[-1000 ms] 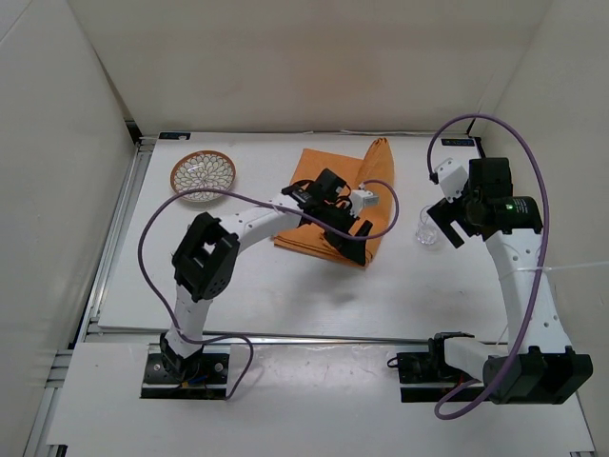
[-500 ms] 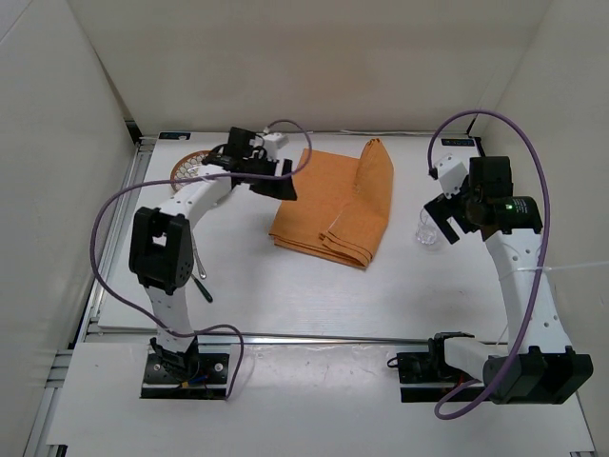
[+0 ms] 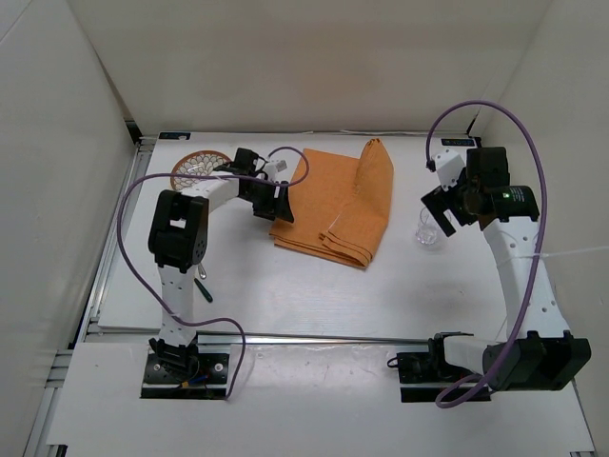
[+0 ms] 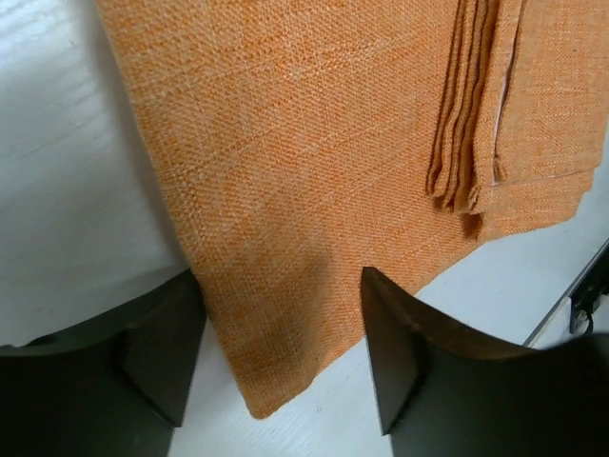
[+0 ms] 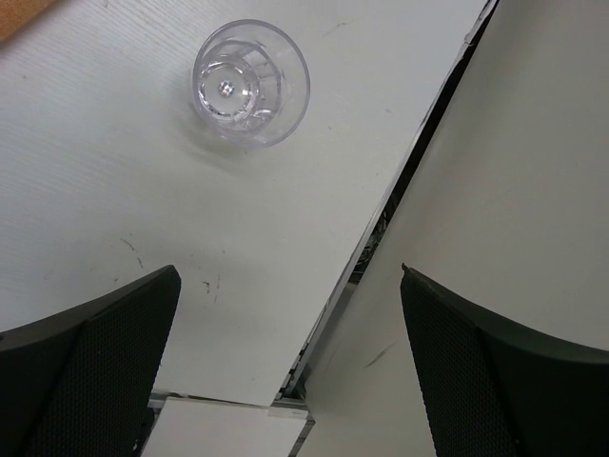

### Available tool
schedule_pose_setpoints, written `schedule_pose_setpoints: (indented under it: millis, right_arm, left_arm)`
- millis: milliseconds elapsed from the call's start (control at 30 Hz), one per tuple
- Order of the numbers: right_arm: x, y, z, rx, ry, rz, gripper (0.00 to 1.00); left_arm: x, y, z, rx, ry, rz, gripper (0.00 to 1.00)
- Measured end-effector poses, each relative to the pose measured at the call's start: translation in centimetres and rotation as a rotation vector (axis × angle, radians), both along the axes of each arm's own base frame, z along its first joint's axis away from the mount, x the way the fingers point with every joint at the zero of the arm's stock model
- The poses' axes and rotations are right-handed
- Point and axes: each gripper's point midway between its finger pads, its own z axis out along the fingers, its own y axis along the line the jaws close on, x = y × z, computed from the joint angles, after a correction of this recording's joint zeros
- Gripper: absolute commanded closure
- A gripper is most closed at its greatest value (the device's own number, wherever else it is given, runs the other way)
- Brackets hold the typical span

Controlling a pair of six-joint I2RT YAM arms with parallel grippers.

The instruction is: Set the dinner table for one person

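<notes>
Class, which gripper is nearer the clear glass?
Right. The right gripper hangs close by the glass, not touching; the left gripper is across the table at the orange placemat's edge.

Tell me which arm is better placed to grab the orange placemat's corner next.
Left. The left fingers are open and straddle the near corner of the placemat, while the right fingers hover by the glass, away from the cloth.

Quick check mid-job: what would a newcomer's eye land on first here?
The folded orange woven cloth placemat at the far middle of the white tabletop, with the left gripper open over its near-left corner. Next, the small clear plastic cup standing upright to its right, near the open right gripper.
</notes>
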Motion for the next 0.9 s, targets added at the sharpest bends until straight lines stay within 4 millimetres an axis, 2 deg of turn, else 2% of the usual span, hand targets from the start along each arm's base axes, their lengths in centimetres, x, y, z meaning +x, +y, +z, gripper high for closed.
schedule_pose_setpoints:
  millis: [67, 100, 167, 233, 433, 533, 633, 667, 733, 767, 800, 867, 900]
  right_arm:
    - [0.0, 0.1, 0.1, 0.001, -0.002, 0.001, 0.00]
    - [0.0, 0.1, 0.0, 0.003, -0.001, 0.000, 0.00]
    - [0.1, 0.2, 0.0, 0.005, -0.001, -0.001, 0.00]
    - [0.1, 0.3, 0.0, 0.011, 0.000, -0.003, 0.00]
    - [0.3, 1.1, -0.3, 0.052, 0.006, 0.004, 0.00]
    - [0.8, 2.8, -1.4, 0.083, 0.047, 0.048, 0.00]
    - [1.5, 5.6, -3.6, 0.111, 0.134, 0.117, 0.16]
    - [2.0, 6.8, -4.4, 0.122, 0.166, 0.144, 0.37]
    - [2.9, 9.3, -6.1, 0.150, 0.238, 0.193, 0.57]
    - [3.5, 10.6, -6.6, 0.161, 0.265, 0.216, 0.74]
    - [4.4, 12.0, -7.2, 0.173, 0.289, 0.237, 0.85]
    - [6.2, 15.1, -8.0, 0.197, 0.326, 0.280, 1.00]
    - [7.3, 16.9, -8.3, 0.211, 0.337, 0.305, 1.00]
  left_arm:
    - [-0.2, -0.3, -0.3, -0.001, 0.015, 0.002, 0.40]
    - [-0.4, -0.5, -0.6, 0.001, 0.024, 0.001, 0.54]
    - [-0.6, -0.7, -1.0, 0.004, 0.041, 0.009, 0.67]
    - [-1.0, -1.0, -1.5, 0.008, 0.062, 0.012, 0.89]
    - [-1.3, -1.2, -1.9, 0.008, 0.101, 0.055, 0.90]
    - [-1.3, -0.4, -1.8, 0.001, 0.117, 0.101, 0.90]
    - [-2.1, 1.8, -1.9, 0.010, 0.151, 0.163, 0.90]
    - [-2.4, 2.7, -1.9, 0.013, 0.165, 0.187, 0.90]
    - [-3.0, 4.9, -2.0, 0.019, 0.197, 0.241, 0.90]
    - [-3.5, 5.8, -2.0, 0.022, 0.212, 0.262, 0.90]
    - [-3.8, 6.6, -2.0, 0.025, 0.224, 0.282, 0.90]
    - [-4.7, 7.9, -1.9, 0.041, 0.243, 0.316, 0.90]
    - [-5.2, 8.2, -1.9, 0.049, 0.247, 0.323, 0.90]
